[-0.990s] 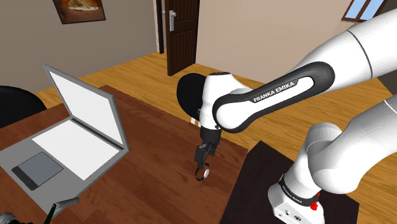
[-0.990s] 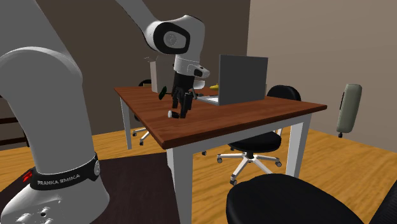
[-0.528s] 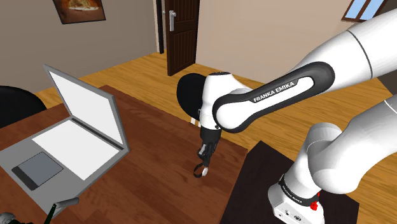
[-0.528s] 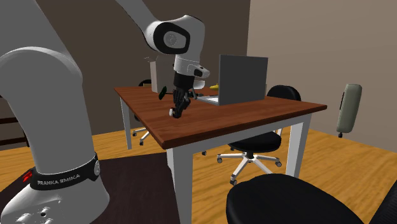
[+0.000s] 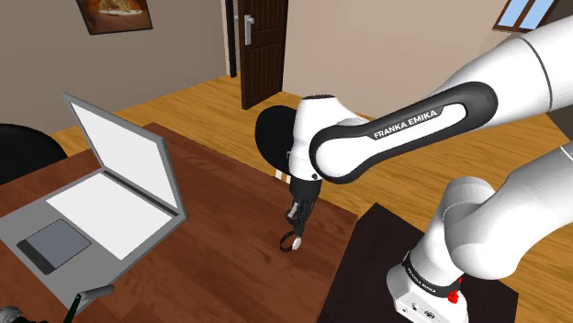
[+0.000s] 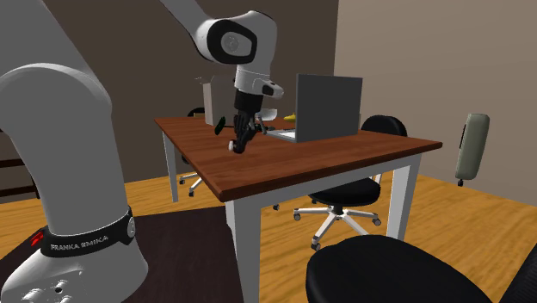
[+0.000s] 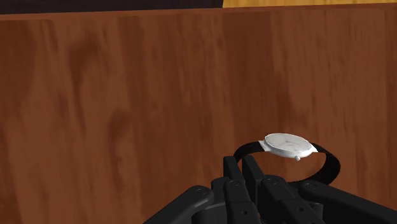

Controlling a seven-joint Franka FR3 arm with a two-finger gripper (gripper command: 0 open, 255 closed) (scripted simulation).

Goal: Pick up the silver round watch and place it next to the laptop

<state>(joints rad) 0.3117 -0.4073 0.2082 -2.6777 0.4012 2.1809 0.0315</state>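
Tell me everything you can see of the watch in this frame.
The silver round watch has a pale case with a small side crown and a black strap closed into a loop. The black end effector is shut on the strap beside the case, holding the watch apparently just off the brown wooden table.

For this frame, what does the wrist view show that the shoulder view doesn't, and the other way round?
Wrist view: the watch close up, with its pale round face and small crown, and its black strap clasped between the shut fingers. Shoulder view: the open laptop, well away from the watch toward that view's left, plus the white arm and a dark door. Both: the watch held by the fingers, over the brown wooden table.
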